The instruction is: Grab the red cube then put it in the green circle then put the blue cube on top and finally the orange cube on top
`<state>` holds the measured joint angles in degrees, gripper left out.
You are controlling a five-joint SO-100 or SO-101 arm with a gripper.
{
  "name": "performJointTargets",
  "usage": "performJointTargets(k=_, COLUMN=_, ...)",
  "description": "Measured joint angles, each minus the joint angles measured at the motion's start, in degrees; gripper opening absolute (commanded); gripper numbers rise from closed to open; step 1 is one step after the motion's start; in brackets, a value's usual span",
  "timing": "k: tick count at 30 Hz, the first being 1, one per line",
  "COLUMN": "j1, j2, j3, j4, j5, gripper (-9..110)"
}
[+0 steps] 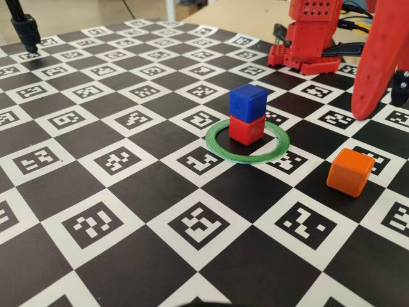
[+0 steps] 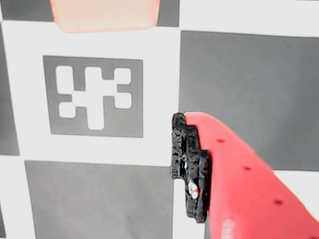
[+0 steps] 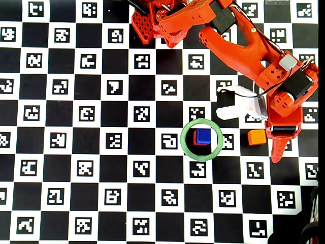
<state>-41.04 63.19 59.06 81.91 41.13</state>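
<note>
The blue cube [image 1: 248, 100] sits on the red cube [image 1: 246, 130], and both stand inside the green circle [image 1: 218, 146]. From overhead, the blue cube [image 3: 203, 135] covers nearly all of the red cube [image 3: 195, 138] in the green circle [image 3: 186, 147]. The orange cube [image 1: 349, 171] [image 3: 257, 137] lies alone on the board, right of the ring. My gripper [image 3: 277, 151] hovers just right of the orange cube, empty. In the wrist view the orange cube [image 2: 104, 15] shows at the top edge. One red finger with a black pad [image 2: 187, 164] shows there, with nothing against it.
The checkerboard mat with printed markers [image 1: 96, 224] covers the table. The arm's red base [image 1: 307, 38] stands at the back right in the fixed view. A black stand [image 1: 25, 29] is at the back left corner.
</note>
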Motion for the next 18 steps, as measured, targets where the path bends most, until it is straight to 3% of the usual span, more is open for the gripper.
performJointTargets(k=18, j1=0.18, j2=-0.09, j3=13.1, j4=-10.11, j5=-1.32, gripper=48)
